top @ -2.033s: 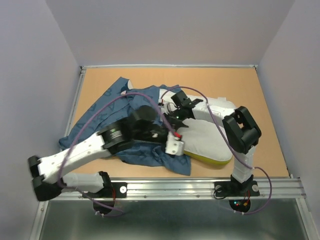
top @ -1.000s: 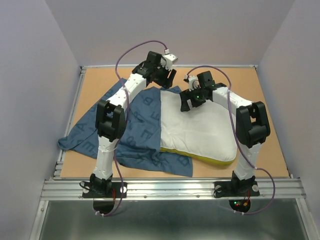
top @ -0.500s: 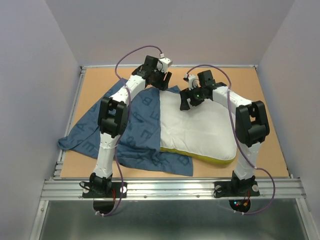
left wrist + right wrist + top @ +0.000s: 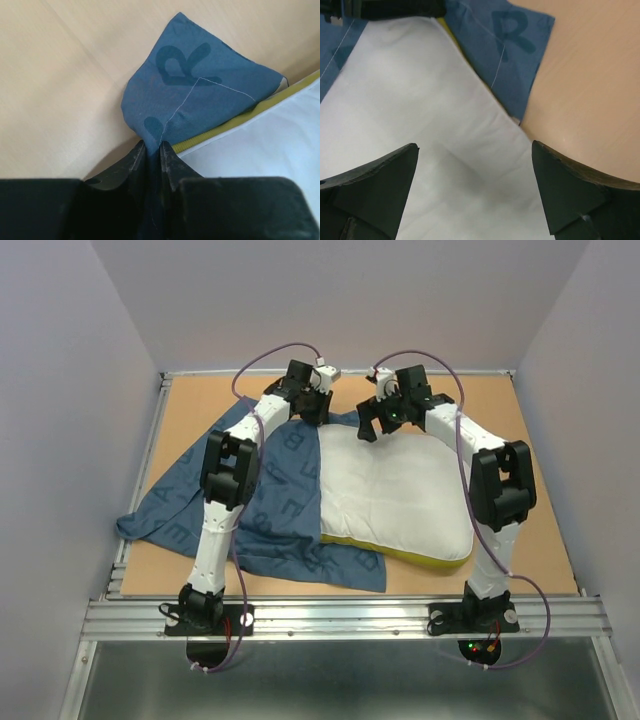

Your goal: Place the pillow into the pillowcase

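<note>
The white pillow [image 4: 400, 495] with a yellow-green edge lies on the right half of the table, partly over the blue lettered pillowcase [image 4: 270, 500] spread to its left. At the pillow's far left corner my left gripper [image 4: 318, 412] is shut on a fold of the pillowcase [image 4: 195, 95], the blue cloth pinched between its fingers beside the pillow's yellow band [image 4: 240, 117]. My right gripper [image 4: 375, 425] hangs open over the pillow's far edge, white pillow fabric [image 4: 420, 115] below it and a pillowcase corner [image 4: 510, 45] just beyond.
The wooden tabletop [image 4: 530, 430] is bounded by a metal rail at the front [image 4: 340, 615] and grey walls on the other sides. Purple cables [image 4: 270, 350] arc above both arms.
My left gripper has closed onto the pillowcase edge at the pillow's far left corner. My right gripper moved farther back and slightly right, toward the pillow's far edge.
</note>
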You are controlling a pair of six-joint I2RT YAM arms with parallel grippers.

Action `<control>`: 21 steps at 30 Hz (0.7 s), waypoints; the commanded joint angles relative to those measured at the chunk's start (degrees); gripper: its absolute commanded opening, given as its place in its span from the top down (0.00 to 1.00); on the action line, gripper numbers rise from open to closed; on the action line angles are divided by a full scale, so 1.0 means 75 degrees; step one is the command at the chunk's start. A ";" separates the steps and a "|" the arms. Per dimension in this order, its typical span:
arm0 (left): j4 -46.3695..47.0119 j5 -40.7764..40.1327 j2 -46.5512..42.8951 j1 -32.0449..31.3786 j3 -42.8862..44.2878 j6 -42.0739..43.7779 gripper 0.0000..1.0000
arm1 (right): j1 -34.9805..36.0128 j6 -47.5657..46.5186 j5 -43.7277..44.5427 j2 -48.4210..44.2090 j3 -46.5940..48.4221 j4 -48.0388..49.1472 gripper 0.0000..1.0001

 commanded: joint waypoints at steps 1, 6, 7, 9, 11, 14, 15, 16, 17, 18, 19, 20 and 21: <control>0.0201 0.0538 -0.0442 0.0094 0.0107 -0.0133 0.74 | -0.0071 -0.0541 -0.0352 0.0707 0.0593 0.0468 0.00; 0.0260 0.0842 -0.0619 0.0094 -0.0081 -0.0320 0.84 | -0.0071 -0.0542 -0.1103 0.1504 0.0968 0.0456 0.00; 0.0260 0.0901 -0.0666 0.0082 -0.0163 -0.0343 0.88 | -0.0060 -0.0426 -0.1406 0.1575 0.1026 0.0444 0.04; 0.0271 0.1112 -0.0713 0.0082 -0.0303 -0.0425 0.95 | -0.0059 -0.0366 -0.1841 0.1680 0.1004 0.0409 0.30; 0.0283 0.1426 -0.0806 0.0082 -0.0374 -0.0554 1.00 | -0.0024 -0.0378 -0.2403 0.1658 0.0864 0.0432 0.59; 0.0458 0.2035 -0.0994 0.0059 -0.0456 -0.1139 1.00 | 0.0162 -0.0273 -0.3002 0.1249 0.0699 0.0514 1.00; 0.0679 0.2224 -0.1052 0.0012 -0.0514 -0.1396 1.00 | 0.0256 -0.0249 -0.3061 0.1108 0.0629 0.0573 0.99; 0.0833 0.2376 -0.1169 -0.0058 -0.0538 -0.1654 1.00 | 0.0350 -0.0179 -0.3108 0.0909 0.0535 0.0666 1.00; 0.0985 0.2633 -0.1216 -0.0128 -0.0562 -0.2062 1.00 | 0.0455 -0.0144 -0.3120 0.0559 0.0291 0.0911 0.99; 0.1114 0.2775 -0.1240 -0.0210 -0.0562 -0.2322 1.00 | 0.0561 -0.0109 -0.3120 0.0370 0.0184 0.1041 0.99; 0.1440 0.2881 -0.1275 -0.0304 -0.0515 -0.2545 1.00 | 0.0747 -0.0074 -0.3109 0.0229 0.0090 0.1112 0.99; 0.1594 0.3033 -0.1264 -0.0479 -0.0457 -0.2976 1.00 | 0.0830 -0.0073 -0.3085 0.0019 0.0008 0.1182 1.00; 0.1944 0.3104 -0.1240 -0.0585 -0.0352 -0.3189 1.00 | 0.0970 -0.0050 -0.3085 -0.0064 -0.0120 0.1229 0.99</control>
